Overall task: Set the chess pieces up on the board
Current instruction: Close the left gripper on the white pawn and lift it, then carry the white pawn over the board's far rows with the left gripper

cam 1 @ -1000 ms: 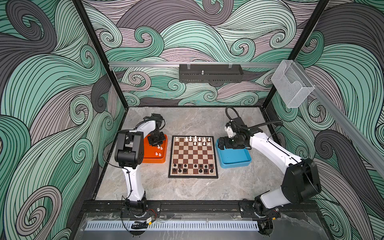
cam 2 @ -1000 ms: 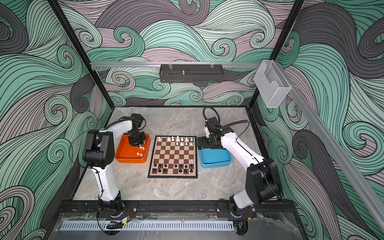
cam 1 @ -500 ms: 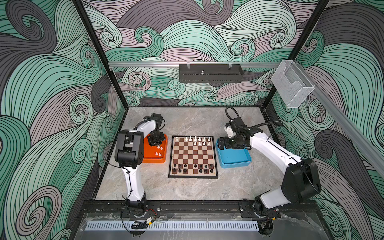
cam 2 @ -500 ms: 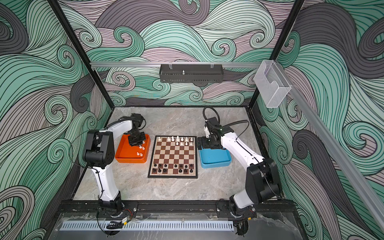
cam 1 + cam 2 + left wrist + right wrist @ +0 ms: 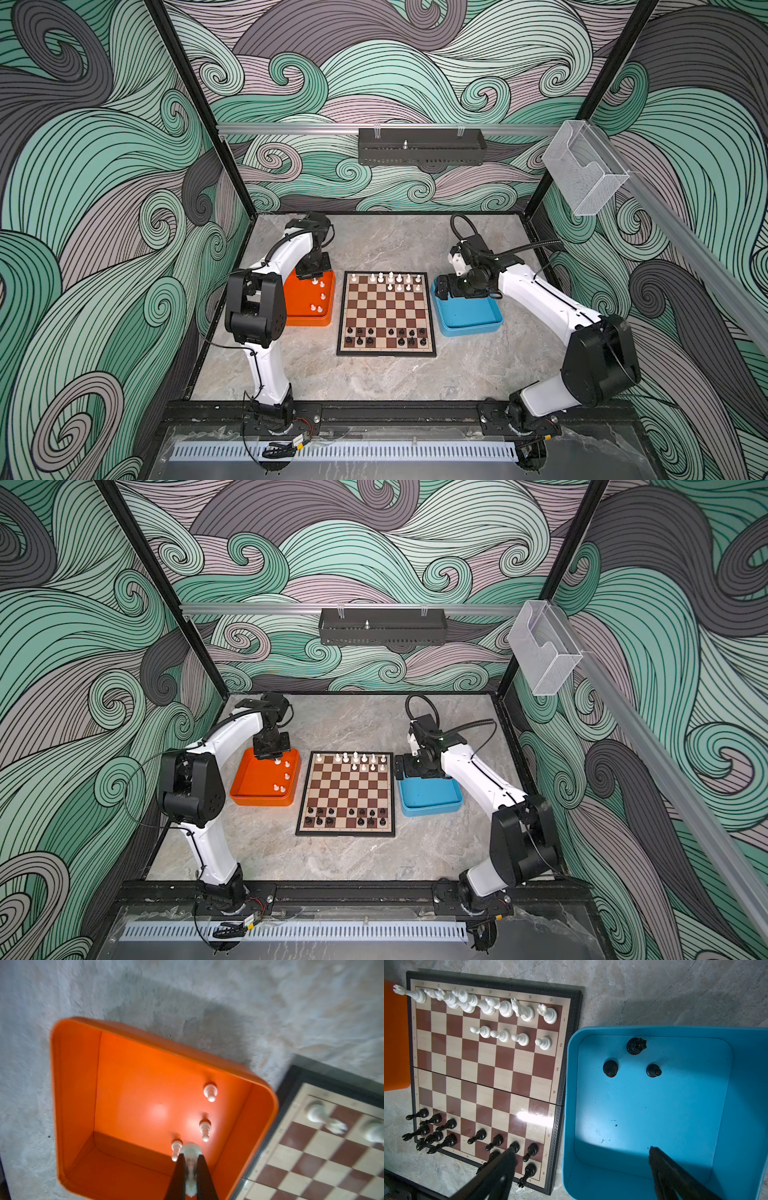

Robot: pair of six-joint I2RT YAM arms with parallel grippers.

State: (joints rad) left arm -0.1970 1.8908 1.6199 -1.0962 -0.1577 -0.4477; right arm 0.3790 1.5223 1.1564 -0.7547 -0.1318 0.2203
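Left pincer (image 5: 191,1165) clamped on a white piece (image 5: 190,1149) lifted above the orange tray (image 5: 74,1084) | right pincer (image 5: 581,1151) gaping (idle) over the blue tray (image 5: 747,1105) | we should keep lifting straight up, sparing the neighbouring pawn (image 5: 176,1150).

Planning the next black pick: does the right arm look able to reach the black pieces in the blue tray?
Probably yes. The right gripper hangs above the blue tray rim, jaws wide open; the three black pieces stand apart on its floor, nothing covering them.
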